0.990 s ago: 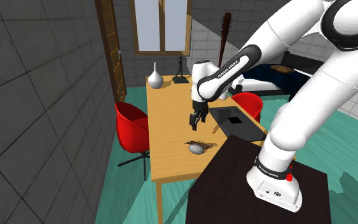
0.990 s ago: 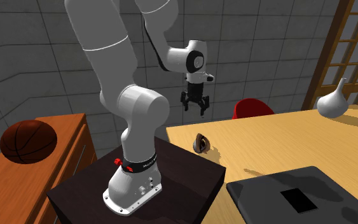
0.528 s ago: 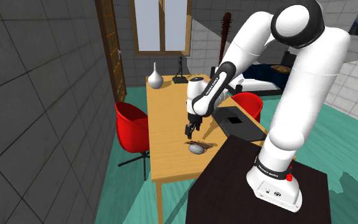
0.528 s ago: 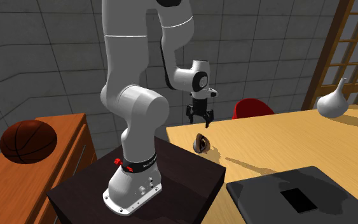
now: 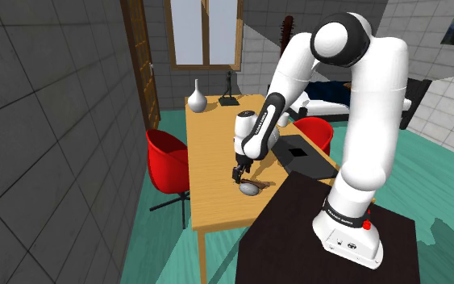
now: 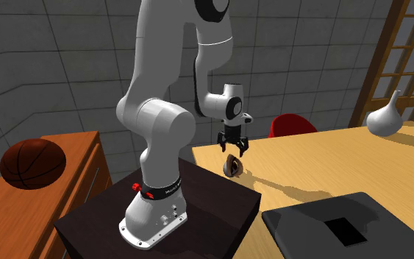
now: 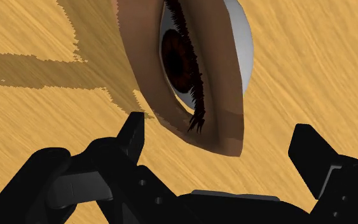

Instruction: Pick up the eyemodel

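The end effector (image 5: 239,173) has dropped since half a second ago, from well above the desk (image 5: 213,153) to just over the eye model (image 5: 250,188), and the arm has folded more steeply above it. The eye model itself has not shifted.

The desk is a long slab of pale wood. Its far end reaches toward a window (image 5: 205,32) in a grey tiled wall (image 5: 47,121). A white vase (image 5: 198,97) and a small dark figurine (image 5: 230,89) stand at that far end. A black slab (image 5: 301,155) lies along the edge on the stand's side. One red chair (image 5: 168,161) sits at each long side, the other (image 5: 315,131) behind the slab. The floor (image 5: 426,185) is teal. In the second exterior view a basketball (image 6: 32,163) rests on a wooden cabinet (image 6: 58,191) beside the dark stand (image 6: 212,213).

The eye model lies on the desk near the edge next to the stand, toward the near corner. In the wrist view its brown iris and lashes (image 7: 196,63) face the camera.

The arm rises from the stand to a high elbow. The forearm then slants down to the desk, with the wrist turned so the end effector (image 6: 233,147) points downward. It is released, fingers spread. In the wrist view the fingers (image 7: 135,127) stand on either side of the eye model's nearer end, apart from it.
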